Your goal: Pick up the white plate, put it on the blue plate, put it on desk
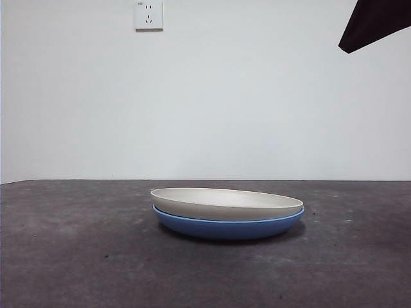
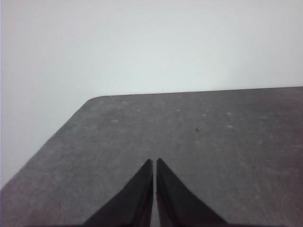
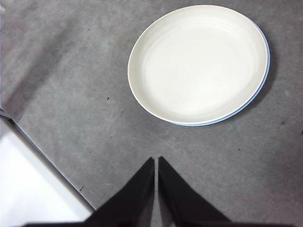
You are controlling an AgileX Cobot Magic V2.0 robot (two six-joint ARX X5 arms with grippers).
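Lying tilted, the white plate (image 1: 226,202) rests nested on the blue plate (image 1: 228,228).

Left gripper (image 2: 155,163): jaws pressed together, tips meeting, holding nothing, raised and pointing level. Right gripper (image 3: 155,161): jaws likewise closed tip to tip, empty, held high and pointing diagonally down. In the front view, only one black arm tip (image 1: 372,24) at the top right corner; the right arm's.
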